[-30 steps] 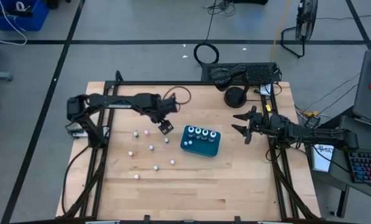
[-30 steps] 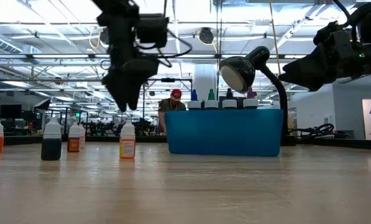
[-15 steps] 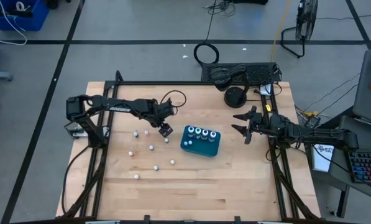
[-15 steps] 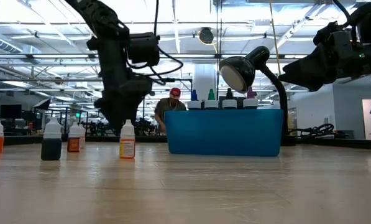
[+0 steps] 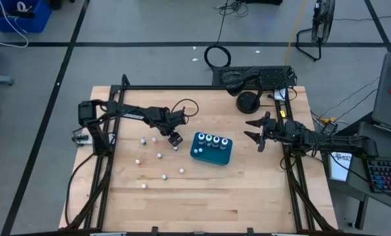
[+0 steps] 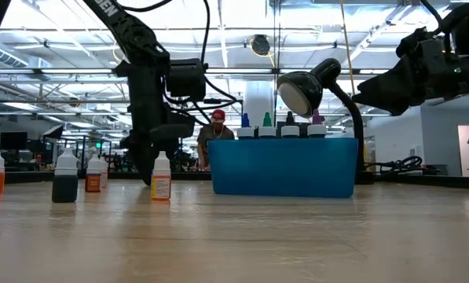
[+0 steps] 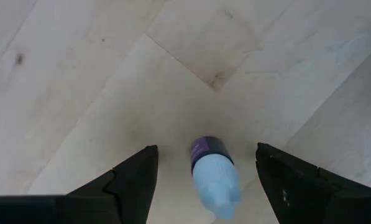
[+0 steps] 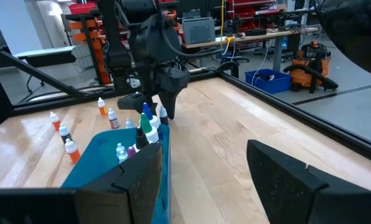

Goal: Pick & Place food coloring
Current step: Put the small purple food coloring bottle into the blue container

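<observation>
Left gripper [image 5: 175, 139] is lowered to the bench [image 5: 202, 190], just left of the teal box [image 5: 211, 149]. Its jaws stand wide apart, straddling one small bottle [image 7: 214, 175] with a white cap and purple body. The wrist view shows clear gaps on both sides, so nothing is gripped. In the low view the gripper [image 6: 149, 169] hangs just beside an orange bottle [image 6: 161, 178].

Four bottles [image 5: 213, 139] stand upright in a row in the box, caps up. Loose bottles [image 5: 159, 156] are scattered on the bench left of the box, well apart from one another.

Right gripper [image 5: 253, 131] hovers off the bench to the right of the box, jaws apart and empty, pointing towards it.

A black desk lamp [image 5: 247, 101] stands behind the box at the far edge. A person [image 6: 215, 135] shows in the room beyond.
</observation>
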`<state>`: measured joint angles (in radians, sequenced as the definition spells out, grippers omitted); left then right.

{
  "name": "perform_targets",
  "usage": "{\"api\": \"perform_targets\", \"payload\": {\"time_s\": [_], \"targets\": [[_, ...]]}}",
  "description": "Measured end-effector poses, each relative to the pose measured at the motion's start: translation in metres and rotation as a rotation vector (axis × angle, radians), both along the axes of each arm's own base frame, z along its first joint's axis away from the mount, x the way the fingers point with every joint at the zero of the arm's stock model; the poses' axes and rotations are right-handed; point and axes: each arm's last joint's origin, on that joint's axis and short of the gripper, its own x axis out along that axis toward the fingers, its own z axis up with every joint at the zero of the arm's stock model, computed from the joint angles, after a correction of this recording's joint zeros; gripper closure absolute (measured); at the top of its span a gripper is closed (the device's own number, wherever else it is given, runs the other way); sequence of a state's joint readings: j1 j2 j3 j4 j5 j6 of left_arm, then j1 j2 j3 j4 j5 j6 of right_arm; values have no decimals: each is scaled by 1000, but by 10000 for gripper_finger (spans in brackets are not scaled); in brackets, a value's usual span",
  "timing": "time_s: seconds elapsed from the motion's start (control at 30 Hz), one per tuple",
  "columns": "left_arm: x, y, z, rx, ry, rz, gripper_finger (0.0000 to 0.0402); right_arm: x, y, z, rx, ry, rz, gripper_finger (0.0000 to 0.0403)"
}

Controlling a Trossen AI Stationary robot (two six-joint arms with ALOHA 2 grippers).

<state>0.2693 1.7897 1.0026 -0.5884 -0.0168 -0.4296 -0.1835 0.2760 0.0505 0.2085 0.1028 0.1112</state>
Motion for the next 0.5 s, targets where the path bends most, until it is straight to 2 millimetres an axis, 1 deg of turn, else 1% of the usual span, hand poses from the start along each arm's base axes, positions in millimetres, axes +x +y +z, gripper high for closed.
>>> {"api": "perform_targets", "payload": {"time_s": [0.33,0.43,0.5], "targets": [[-2,-1,4,16,3,-49,134,0,0,0,0,-1,0,179],[-2,-1,4,21,7,-58,158,0,0,0,0,0,0,179],[-3,-1,4,24,10,-60,186,0,0,0,0,0,0,179]]}}
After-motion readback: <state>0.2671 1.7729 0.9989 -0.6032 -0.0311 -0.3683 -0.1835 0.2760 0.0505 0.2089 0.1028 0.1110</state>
